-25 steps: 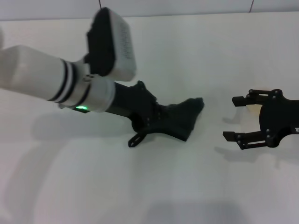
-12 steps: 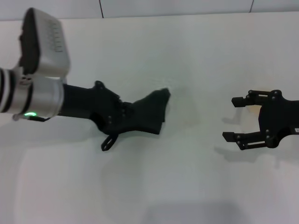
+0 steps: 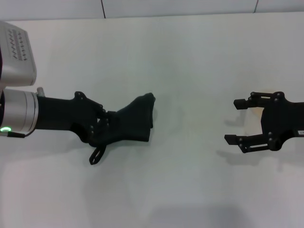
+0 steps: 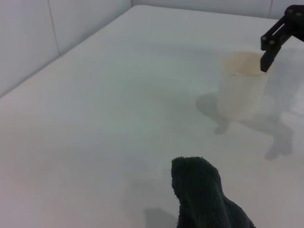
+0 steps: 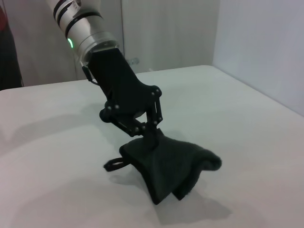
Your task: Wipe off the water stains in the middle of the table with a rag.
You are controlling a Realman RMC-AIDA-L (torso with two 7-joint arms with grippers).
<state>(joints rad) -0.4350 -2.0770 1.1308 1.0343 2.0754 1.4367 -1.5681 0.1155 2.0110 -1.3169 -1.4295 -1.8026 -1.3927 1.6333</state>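
Rag (image 3: pixel 133 121) clamped in left end effector (image 3: pixel 110 127) on table (image 3: pixel 190 57).

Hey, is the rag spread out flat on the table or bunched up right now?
Bunched up. The rag hangs in thick folds from the left hand, which pinches its top; only its lower edge touches the table.

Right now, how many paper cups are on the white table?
1. A pale paper cup stands on the white tabletop, beside the open right gripper. The head view mostly hides it.
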